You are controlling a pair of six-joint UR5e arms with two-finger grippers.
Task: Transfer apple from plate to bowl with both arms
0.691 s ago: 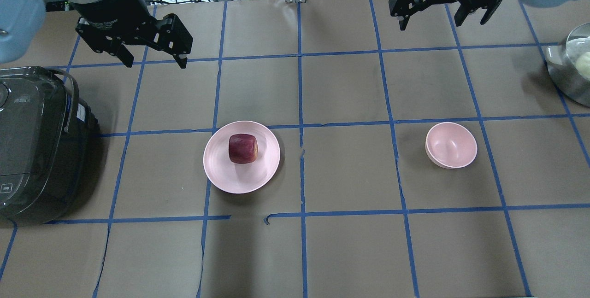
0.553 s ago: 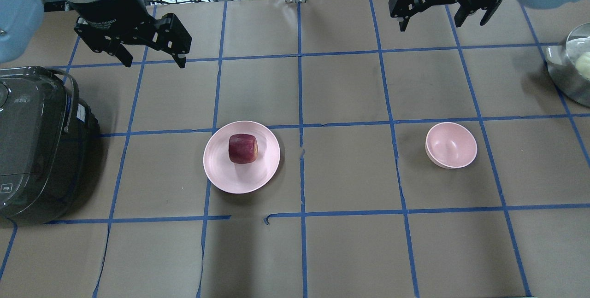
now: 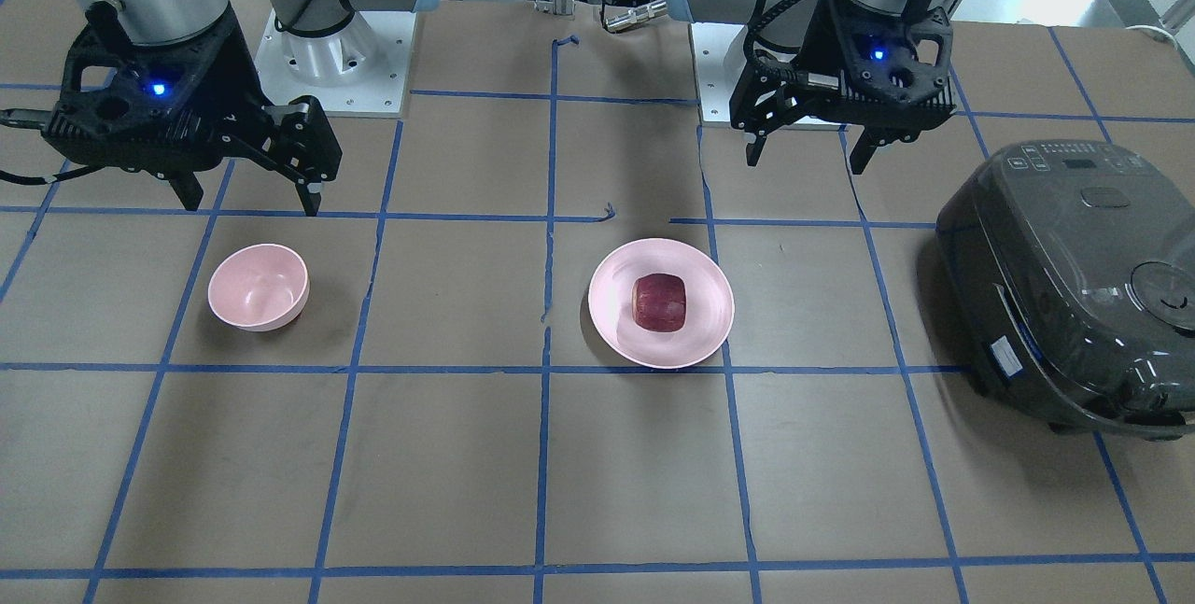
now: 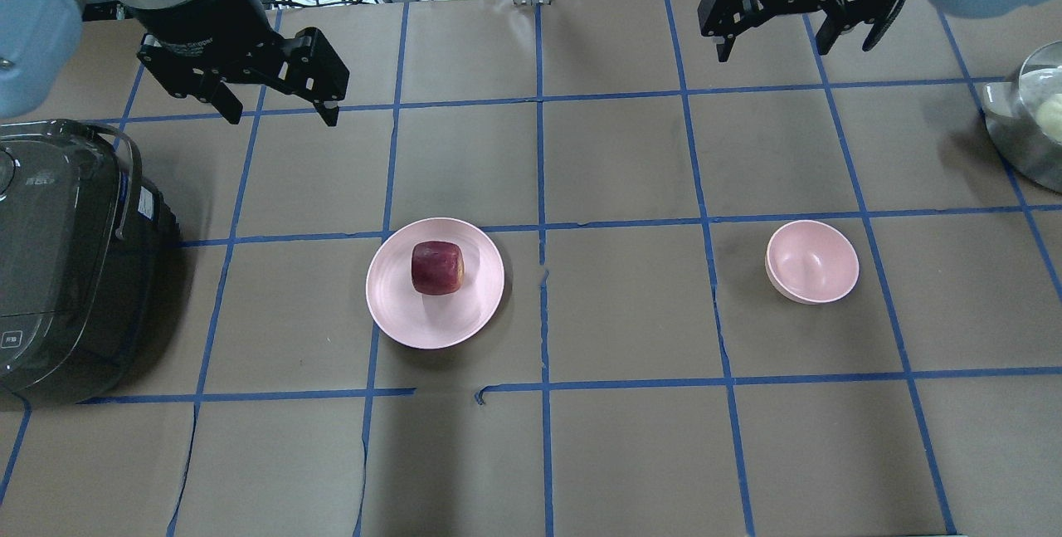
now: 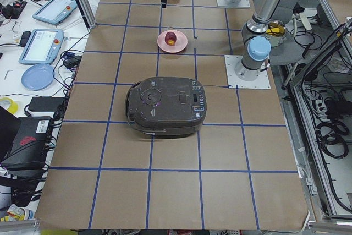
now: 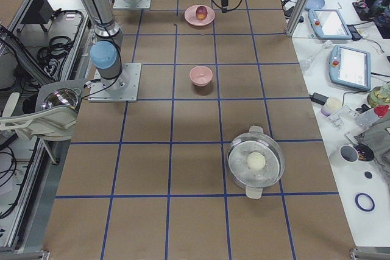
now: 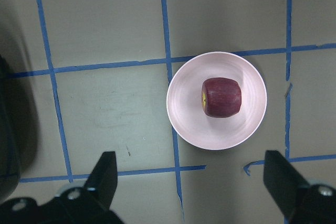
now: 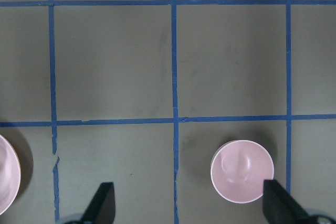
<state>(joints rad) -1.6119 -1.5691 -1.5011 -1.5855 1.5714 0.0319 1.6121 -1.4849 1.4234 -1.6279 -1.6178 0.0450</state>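
Observation:
The dark red apple (image 4: 437,267) lies on the wide pale pink plate (image 4: 398,313) left of the table's middle; both also show in the left wrist view, the apple (image 7: 222,96) on the plate (image 7: 184,114). The small pink bowl (image 4: 811,261) stands empty to the right and shows in the right wrist view (image 8: 242,171). My left gripper (image 4: 280,116) is open and empty, high over the far left of the table. My right gripper (image 4: 795,49) is open and empty, high over the far right, beyond the bowl. In the front-facing view the apple (image 3: 659,301), the plate (image 3: 707,329) and the bowl (image 3: 259,287) show too.
A dark grey rice cooker (image 4: 62,259) stands at the left edge. A steel pot (image 4: 1025,126) with a pale round thing inside stands at the right edge. Brown paper with a blue tape grid covers the table. Cables and devices lie beyond the far edge.
The right gripper has not moved; the left one has shifted only slightly, a touch right in the overhead view. The apple, plate and bowl have not moved.

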